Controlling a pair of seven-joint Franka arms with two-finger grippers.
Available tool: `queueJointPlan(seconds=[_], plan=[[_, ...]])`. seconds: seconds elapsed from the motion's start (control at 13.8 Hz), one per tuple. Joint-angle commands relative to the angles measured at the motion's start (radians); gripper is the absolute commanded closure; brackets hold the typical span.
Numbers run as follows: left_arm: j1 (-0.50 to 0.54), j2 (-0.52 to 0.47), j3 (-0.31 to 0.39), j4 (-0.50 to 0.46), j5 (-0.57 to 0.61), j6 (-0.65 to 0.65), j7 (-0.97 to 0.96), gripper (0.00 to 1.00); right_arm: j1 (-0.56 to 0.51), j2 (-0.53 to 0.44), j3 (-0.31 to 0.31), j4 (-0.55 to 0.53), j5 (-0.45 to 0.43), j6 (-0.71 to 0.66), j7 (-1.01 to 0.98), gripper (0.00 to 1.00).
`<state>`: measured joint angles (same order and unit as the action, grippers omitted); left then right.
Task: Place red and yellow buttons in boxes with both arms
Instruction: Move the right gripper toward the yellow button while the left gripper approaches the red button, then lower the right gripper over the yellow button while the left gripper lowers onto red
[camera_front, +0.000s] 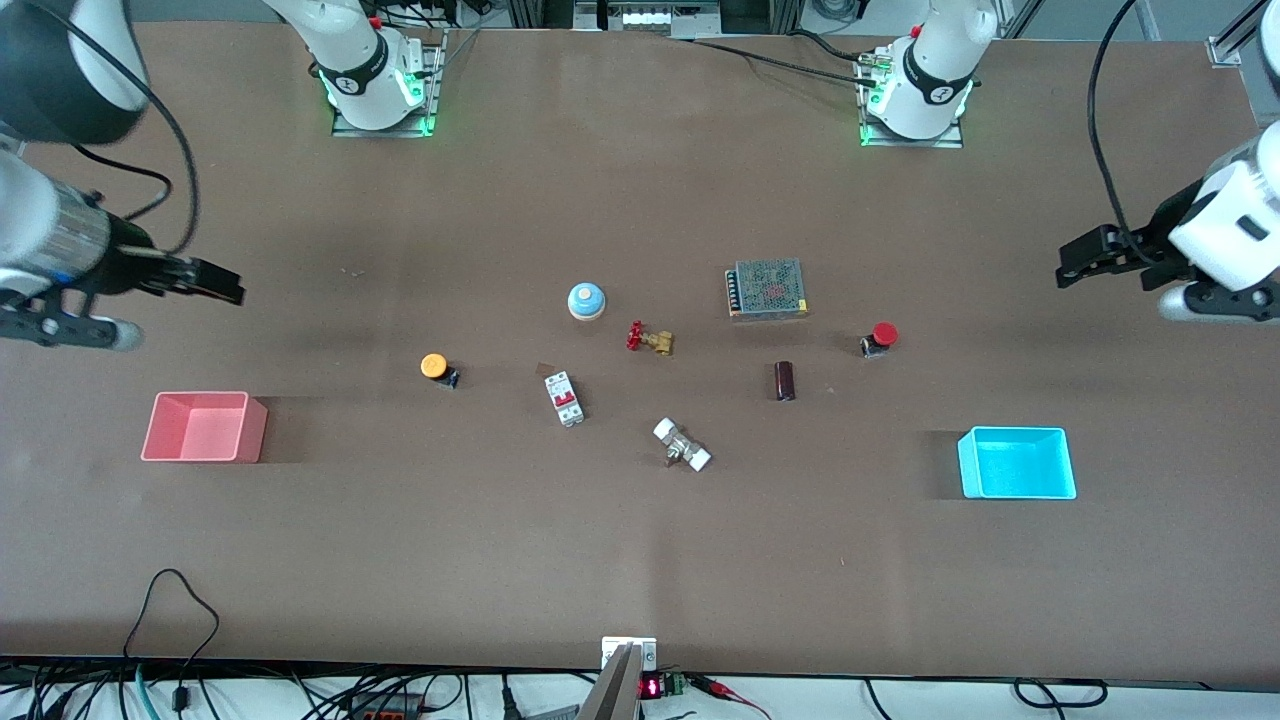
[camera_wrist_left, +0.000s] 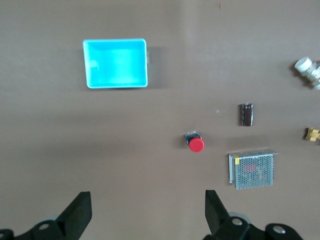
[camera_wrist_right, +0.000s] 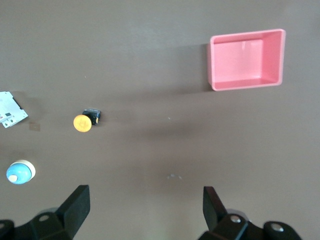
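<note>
The red button (camera_front: 881, 338) lies on the table toward the left arm's end, also in the left wrist view (camera_wrist_left: 195, 143). The yellow button (camera_front: 436, 368) lies toward the right arm's end, also in the right wrist view (camera_wrist_right: 84, 121). The cyan box (camera_front: 1017, 463) stands nearer the front camera than the red button, and shows in the left wrist view (camera_wrist_left: 116, 63). The pink box (camera_front: 203, 427) shows in the right wrist view too (camera_wrist_right: 247, 59). My left gripper (camera_front: 1075, 265) (camera_wrist_left: 147, 210) is open and empty, raised over the table's end. My right gripper (camera_front: 222, 284) (camera_wrist_right: 146, 207) is open and empty, raised likewise.
Mid-table lie a blue dome with white rim (camera_front: 586, 300), a brass valve with red handle (camera_front: 650, 339), a white breaker (camera_front: 564, 398), a white fitting (camera_front: 682, 445), a dark cylinder (camera_front: 785, 381) and a mesh power supply (camera_front: 767, 289).
</note>
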<state>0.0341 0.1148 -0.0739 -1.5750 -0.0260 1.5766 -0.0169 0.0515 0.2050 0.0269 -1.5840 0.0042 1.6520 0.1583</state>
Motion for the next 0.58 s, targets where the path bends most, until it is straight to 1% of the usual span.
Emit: queueJointPlan(seconds=[0.0,0.14,0.29,0.36,0.51], plan=[[-0.003,0.055,-0.038,-0.008,-0.015,0.014,0.005,0.0,0.034,0.065,-0.004,0.001,0.011,0.07,0.001,0.0],[-0.02,0.06,-0.04,-0.09,-0.014,0.09,0.006,0.0,0.034,0.099,-0.004,-0.019,0.011,0.126,0.003,0.0],[-0.033,0.063,-0.04,-0.204,-0.015,0.214,0.008,0.0,0.045,0.109,-0.004,-0.077,0.011,0.228,0.016,0.0],[-0.034,0.059,-0.04,-0.236,-0.015,0.25,0.018,0.0,0.053,0.113,-0.004,-0.105,0.011,0.286,0.041,0.0],[-0.065,0.059,-0.04,-0.269,-0.015,0.25,0.005,0.0,0.089,0.135,-0.004,-0.119,0.011,0.344,0.099,0.0]])
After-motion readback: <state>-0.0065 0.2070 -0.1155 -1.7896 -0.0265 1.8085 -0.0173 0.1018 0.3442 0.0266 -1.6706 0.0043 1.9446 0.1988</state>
